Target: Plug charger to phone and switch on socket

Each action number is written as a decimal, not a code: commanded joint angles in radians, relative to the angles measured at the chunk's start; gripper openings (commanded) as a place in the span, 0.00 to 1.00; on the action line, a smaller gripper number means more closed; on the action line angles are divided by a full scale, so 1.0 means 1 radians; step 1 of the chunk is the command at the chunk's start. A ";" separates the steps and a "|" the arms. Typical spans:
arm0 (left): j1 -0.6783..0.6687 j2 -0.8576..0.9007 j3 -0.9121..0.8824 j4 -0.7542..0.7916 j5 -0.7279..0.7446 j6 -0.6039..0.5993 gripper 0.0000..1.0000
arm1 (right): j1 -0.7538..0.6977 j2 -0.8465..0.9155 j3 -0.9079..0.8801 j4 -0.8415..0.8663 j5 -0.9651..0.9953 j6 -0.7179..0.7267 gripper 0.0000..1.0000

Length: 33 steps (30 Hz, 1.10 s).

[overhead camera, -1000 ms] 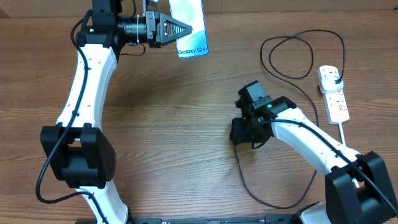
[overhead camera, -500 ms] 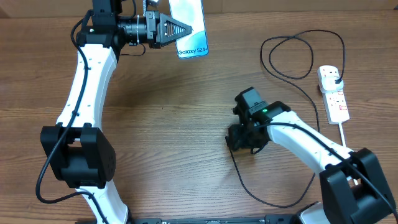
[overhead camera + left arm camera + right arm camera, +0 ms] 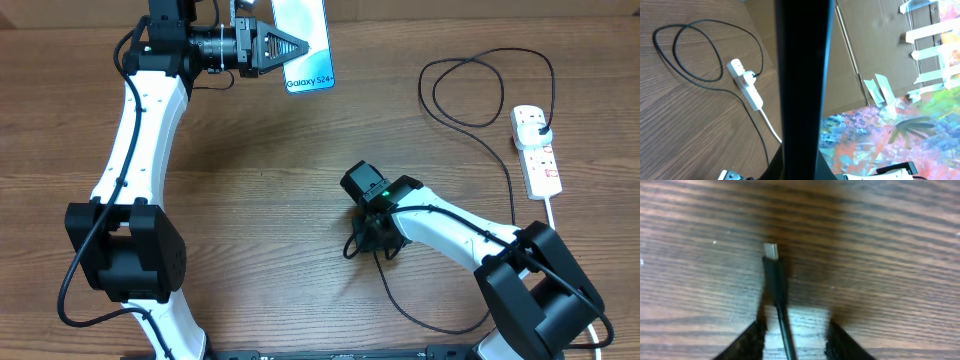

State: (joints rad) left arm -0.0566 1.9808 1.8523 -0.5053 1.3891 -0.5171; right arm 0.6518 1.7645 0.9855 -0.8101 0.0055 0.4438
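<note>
The phone [image 3: 310, 22], its "Galaxy S24" text facing up, is held off the table at the top, with my left gripper [image 3: 303, 45] shut on it. In the left wrist view the phone [image 3: 802, 75] shows edge-on as a dark bar rising from between the fingers. The charger, a thin black cable [image 3: 421, 78], loops at the right and its white plug [image 3: 541, 125] sits in the white socket [image 3: 540, 160]. The connector tip [image 3: 771, 251] lies on the wood. My right gripper [image 3: 795, 327] stands open astride the cable just behind the tip, with gaps on both sides.
The socket's thick white cord [image 3: 553, 210] runs toward the front right. The black cable trails in a wide curve [image 3: 400, 300] in front of the right arm. In the left wrist view, brown cardboard [image 3: 870, 45] with tape strips stands beyond the table edge.
My right arm has swung left and forward along the cable, and its gripper now sits over the connector tip. The left arm and the phone have not moved.
</note>
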 commanded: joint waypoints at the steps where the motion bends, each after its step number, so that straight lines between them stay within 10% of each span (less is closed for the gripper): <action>1: 0.007 -0.013 0.016 0.005 -0.002 0.023 0.04 | 0.005 0.050 0.016 0.018 0.024 0.010 0.32; 33: 0.008 -0.013 0.016 -0.016 -0.009 0.023 0.04 | 0.005 0.052 0.033 0.062 0.053 0.002 0.08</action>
State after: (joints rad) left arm -0.0566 1.9808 1.8523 -0.5251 1.3666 -0.5171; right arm 0.6552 1.7863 1.0138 -0.7578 0.0326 0.4446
